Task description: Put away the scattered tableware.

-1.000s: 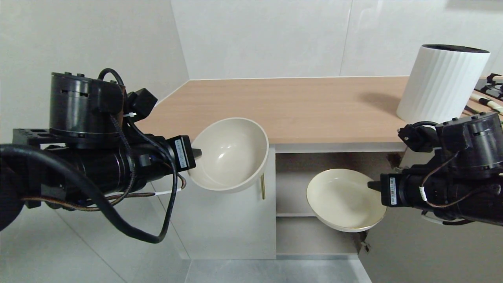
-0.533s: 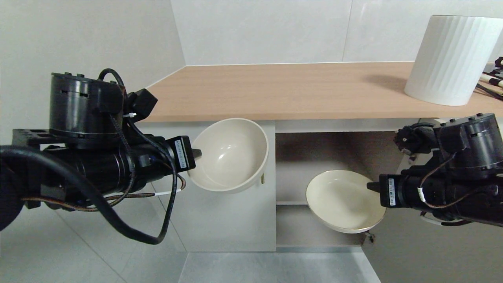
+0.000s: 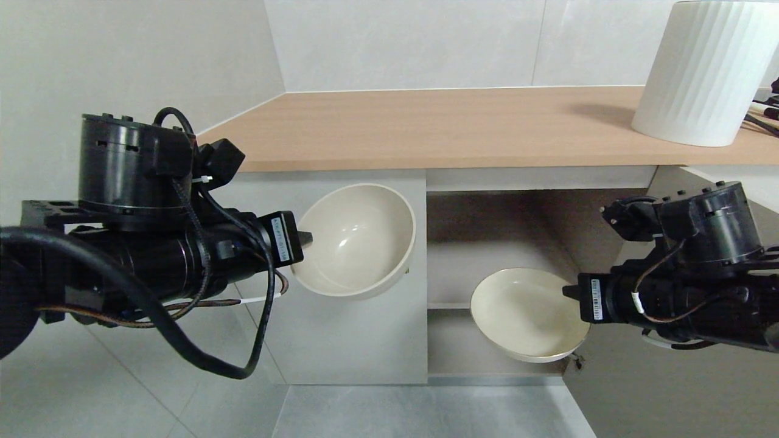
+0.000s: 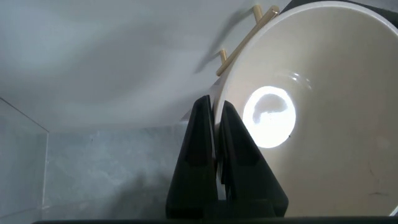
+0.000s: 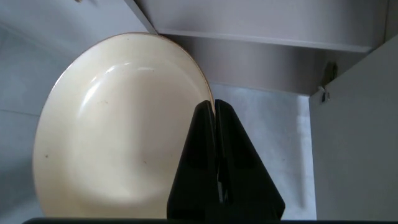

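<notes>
While the left gripper (image 3: 306,237) pinches the rim of the deep bowl (image 3: 359,240), its fingers (image 4: 200,127) pressed tight on either side of the wall, that bowl hangs tipped on its side in front of the closed cabinet door (image 3: 341,347), just under the wooden counter (image 3: 438,131). Over to the right gripper (image 3: 569,292): it's clamped on the edge of the shallow plate (image 3: 523,313), tilted at the mouth of the open cabinet (image 3: 487,225), level with the shelf (image 3: 447,306). A white ribbed container (image 3: 706,73) stands on the counter's right end.
</notes>
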Motion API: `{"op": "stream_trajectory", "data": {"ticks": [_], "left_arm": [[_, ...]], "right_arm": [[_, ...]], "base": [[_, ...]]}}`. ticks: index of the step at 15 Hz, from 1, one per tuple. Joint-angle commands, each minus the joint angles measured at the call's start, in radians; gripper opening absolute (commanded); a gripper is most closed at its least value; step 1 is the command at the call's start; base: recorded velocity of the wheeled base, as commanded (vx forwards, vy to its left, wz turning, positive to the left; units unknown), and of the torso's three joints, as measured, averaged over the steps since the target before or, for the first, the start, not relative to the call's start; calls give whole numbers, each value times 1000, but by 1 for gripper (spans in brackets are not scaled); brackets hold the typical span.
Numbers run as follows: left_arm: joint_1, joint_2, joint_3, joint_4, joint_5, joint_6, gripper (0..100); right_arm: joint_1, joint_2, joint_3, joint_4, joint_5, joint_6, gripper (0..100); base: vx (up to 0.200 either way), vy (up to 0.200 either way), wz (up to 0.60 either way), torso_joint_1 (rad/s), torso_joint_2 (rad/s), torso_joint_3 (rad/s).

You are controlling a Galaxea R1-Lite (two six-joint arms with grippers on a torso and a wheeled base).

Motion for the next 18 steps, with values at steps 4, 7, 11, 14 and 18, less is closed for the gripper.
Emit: {"op": "stream_trajectory", "data": {"ticks": [4,7,11,14,18], "left_arm": [[0,6,0,0,0,0,0],[0,8,0,0,0,0,0],[0,9,0,0,0,0,0],[0,13,0,0,0,0,0],[0,16,0,0,0,0,0]], "right_arm": [[0,157,-40,-60,-17,14,0],[-2,309,-92,-64,-49,93,0],[-37,443,-163,-84,-95,179,0],[-68,509,-212,-86,-113,205,0],[-112,630,-298,-84,-188,251,0]], "base": [[0,0,0,0,0,0],[0,0,0,0,0,0],[0,0,0,0,0,0],[0,0,0,0,0,0],[0,0,0,0,0,0]]}}
